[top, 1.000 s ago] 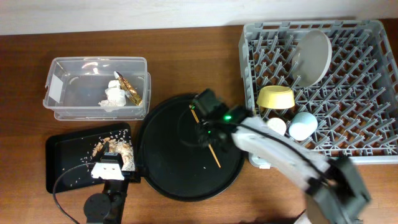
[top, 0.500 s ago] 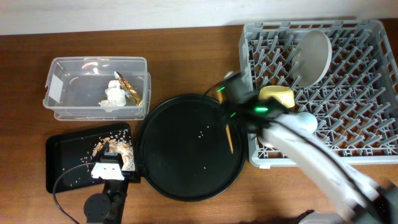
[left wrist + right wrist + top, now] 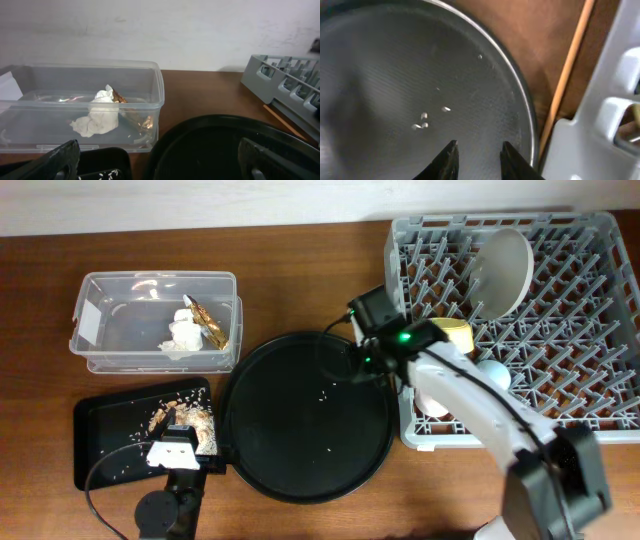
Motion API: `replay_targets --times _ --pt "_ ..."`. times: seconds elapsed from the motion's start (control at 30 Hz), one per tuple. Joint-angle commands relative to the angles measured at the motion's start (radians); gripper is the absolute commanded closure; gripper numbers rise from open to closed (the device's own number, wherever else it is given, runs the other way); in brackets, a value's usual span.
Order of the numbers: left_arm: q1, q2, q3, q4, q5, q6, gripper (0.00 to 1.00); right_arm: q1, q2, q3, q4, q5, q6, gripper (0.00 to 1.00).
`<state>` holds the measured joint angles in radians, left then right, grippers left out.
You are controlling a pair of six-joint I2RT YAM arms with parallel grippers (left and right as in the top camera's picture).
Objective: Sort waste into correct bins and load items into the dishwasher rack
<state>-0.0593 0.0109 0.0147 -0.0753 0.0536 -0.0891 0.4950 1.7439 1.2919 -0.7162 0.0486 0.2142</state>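
My right gripper point(image 3: 362, 367) point(image 3: 479, 150) is open and empty, low over the right edge of the round black tray point(image 3: 300, 420). One wooden chopstick point(image 3: 567, 75) lies on the table between that tray and the grey dishwasher rack point(image 3: 600, 430); it also shows in the left wrist view point(image 3: 282, 120). The rack holds the plate point(image 3: 503, 270), the yellow bowl point(image 3: 455, 332) and the light blue cup point(image 3: 495, 372). The clear box point(image 3: 100, 345) holds the napkin point(image 3: 183, 335) and the gold wrapper point(image 3: 212, 325). My left gripper point(image 3: 175, 452) is wide open over the flat black tray point(image 3: 100, 440) with food scraps point(image 3: 185, 418).
A few rice grains point(image 3: 422, 120) lie on the round tray. The rack's corner point(image 3: 615, 125) is close to the right of my right gripper. A black cable point(image 3: 95, 490) loops at the front left.
My right gripper carried a chopstick from the round tray to the right, toward the rack. It now holds nothing, and the chopstick lies beside the rack. The left arm has not moved.
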Motion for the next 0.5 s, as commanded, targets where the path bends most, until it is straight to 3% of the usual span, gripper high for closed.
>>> replay_targets --times 0.0,0.07,0.23,0.37,0.47 --pt "0.005 -0.006 -0.006 0.0 0.01 0.015 0.01 -0.014 0.105 0.0 0.113 0.278 0.01 0.8" --pt "0.005 -0.006 -0.006 -0.001 0.011 0.015 0.01 -0.05 0.173 0.001 0.223 0.312 0.0 0.8" --pt "0.005 -0.006 -0.006 -0.001 0.011 0.015 0.01 -0.14 0.29 0.0 0.311 0.301 0.0 0.79" --pt "0.005 -0.006 -0.006 0.0 0.01 0.015 0.01 -0.235 0.327 0.001 0.312 0.157 -0.005 0.65" --pt "0.005 -0.006 -0.006 0.0 0.011 0.015 0.01 -0.219 0.327 0.001 0.311 0.116 -0.024 0.64"
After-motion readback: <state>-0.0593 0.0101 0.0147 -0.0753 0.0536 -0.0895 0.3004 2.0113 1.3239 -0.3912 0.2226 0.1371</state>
